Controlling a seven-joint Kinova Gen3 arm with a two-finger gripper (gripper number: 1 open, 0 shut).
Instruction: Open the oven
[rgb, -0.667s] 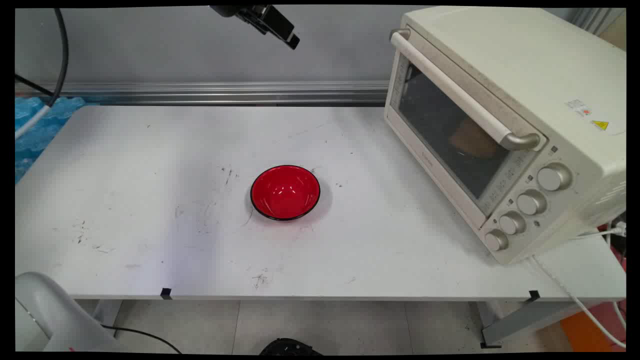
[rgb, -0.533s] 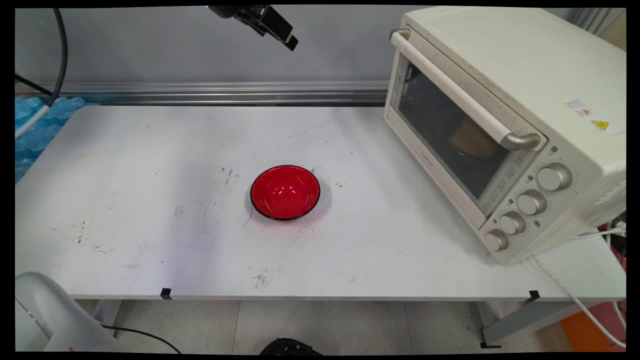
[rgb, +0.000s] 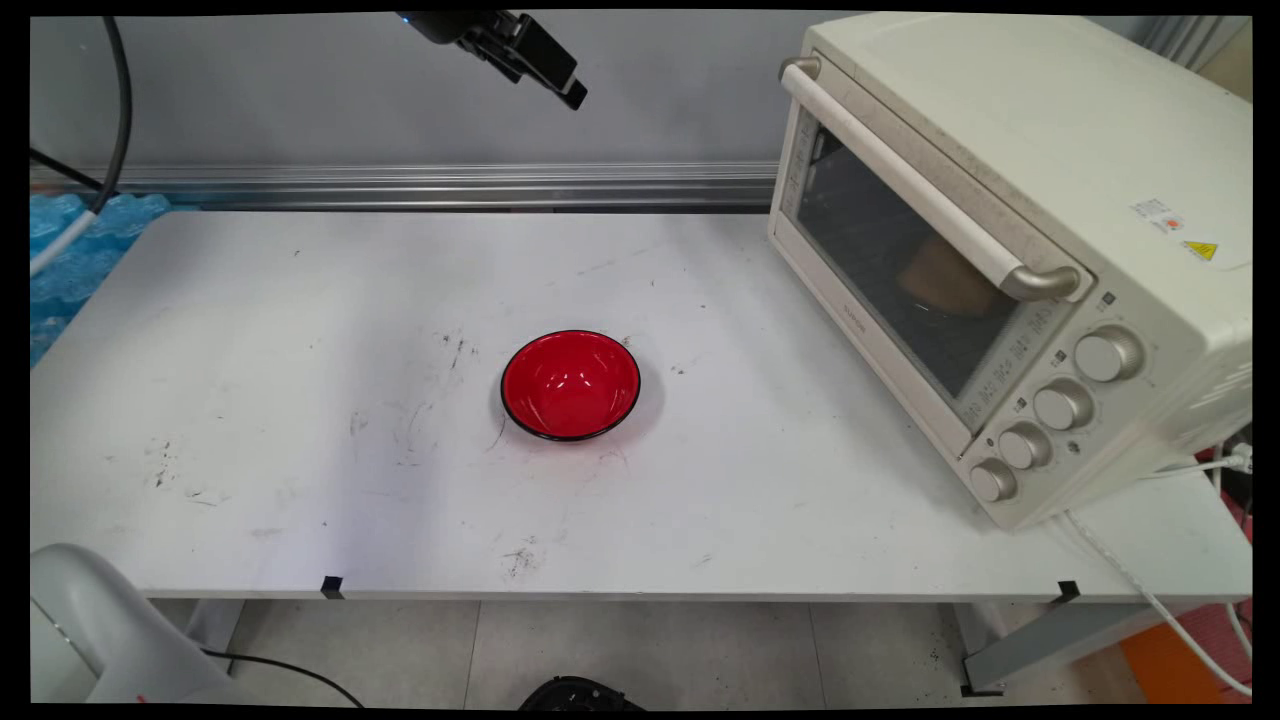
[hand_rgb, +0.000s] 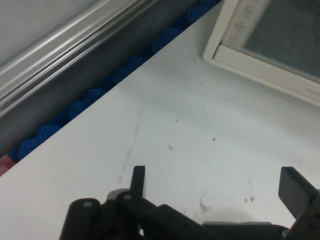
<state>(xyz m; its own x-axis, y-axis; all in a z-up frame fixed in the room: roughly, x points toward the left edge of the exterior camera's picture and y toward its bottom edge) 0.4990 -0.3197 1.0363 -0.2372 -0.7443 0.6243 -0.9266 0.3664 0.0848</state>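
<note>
The arm is raised high at the top of the frame, upper centre-left, so that only its black gripper (rgb: 572, 92) shows, tilted down toward the right against the grey wall. In the hand view its two fingers (hand_rgb: 138, 179) stand wide apart with nothing between them, over bare white table (rgb: 300, 400). A red bowl (rgb: 570, 385) with a black rim sits upright at the frame's centre, well below the gripper. A cream toaster oven (rgb: 1000, 250), door closed, fills the right side, its corner in the hand view's upper right. Open tabletop spreads left of the bowl to the near edge.
</note>
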